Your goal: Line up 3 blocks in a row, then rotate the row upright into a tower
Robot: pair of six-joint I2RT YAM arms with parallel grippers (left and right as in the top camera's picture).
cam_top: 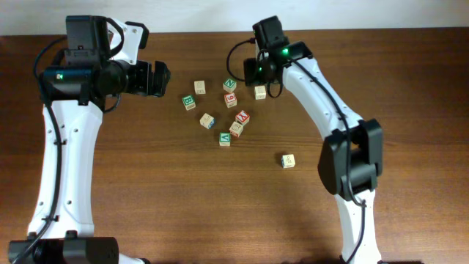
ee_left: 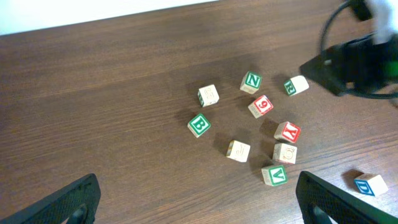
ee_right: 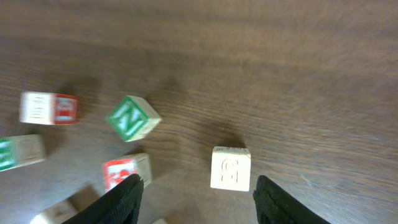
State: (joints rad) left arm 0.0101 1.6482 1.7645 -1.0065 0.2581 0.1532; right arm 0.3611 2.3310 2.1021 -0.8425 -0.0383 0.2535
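My right gripper (ee_right: 205, 205) is open, low over the table, and a pale embossed block (ee_right: 231, 168) stands free on the wood between and just ahead of its fingertips. From overhead this block (cam_top: 260, 92) sits right below the right gripper (cam_top: 258, 78). The green V block (cam_top: 225, 138) lies at the front of the cluster, a pale block with a faint red letter (cam_top: 236, 128) just behind it. A block with blue print (cam_top: 287, 160) lies alone, nearer the front. My left gripper (cam_top: 163, 79) hovers wide open to the cluster's left, holding nothing; the V block (ee_left: 274, 175) lies far from its right finger.
Other cubes lie around: green N (cam_top: 229, 85), green B (cam_top: 189, 102), red 9 (cam_top: 231, 99), red Y (cam_top: 242, 116), and two pale ones (cam_top: 199, 86), (cam_top: 207, 119). The right arm's elbow (cam_top: 352, 158) hangs over the table's right side.
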